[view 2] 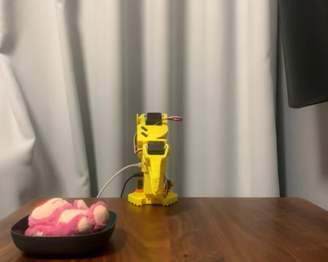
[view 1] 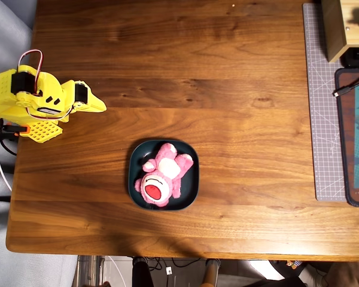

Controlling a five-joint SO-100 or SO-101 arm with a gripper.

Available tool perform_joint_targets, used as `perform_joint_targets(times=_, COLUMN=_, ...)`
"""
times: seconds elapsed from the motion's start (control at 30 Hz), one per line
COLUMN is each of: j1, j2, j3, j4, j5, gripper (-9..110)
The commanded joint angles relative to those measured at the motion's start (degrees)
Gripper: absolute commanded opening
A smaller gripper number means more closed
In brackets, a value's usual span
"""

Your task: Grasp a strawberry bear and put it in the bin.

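Observation:
The pink strawberry bear lies on its back inside the dark teal bin, its red-and-white muzzle turned toward the table's near edge in the overhead view. In the fixed view the bear rests low in the bin at the lower left. My yellow arm is folded up over its base at the table's left edge. The gripper is shut and holds nothing, well apart from the bin. In the fixed view the gripper points down over the base.
A grey cutting mat runs along the right side, with a wooden box and a dark-framed pad on it. A white cable trails from the arm's base. White curtains hang behind the table.

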Motion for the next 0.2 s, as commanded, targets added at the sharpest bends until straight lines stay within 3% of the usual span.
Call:
perform_joint_targets(times=0.0, j1=-0.26, j2=1.58, j3=-0.18, j4=-0.7, j5=0.44, gripper=0)
perform_joint_targets(times=0.17, j1=-0.26, j2=1.58, j3=-0.18, j4=-0.7, j5=0.44, gripper=0)
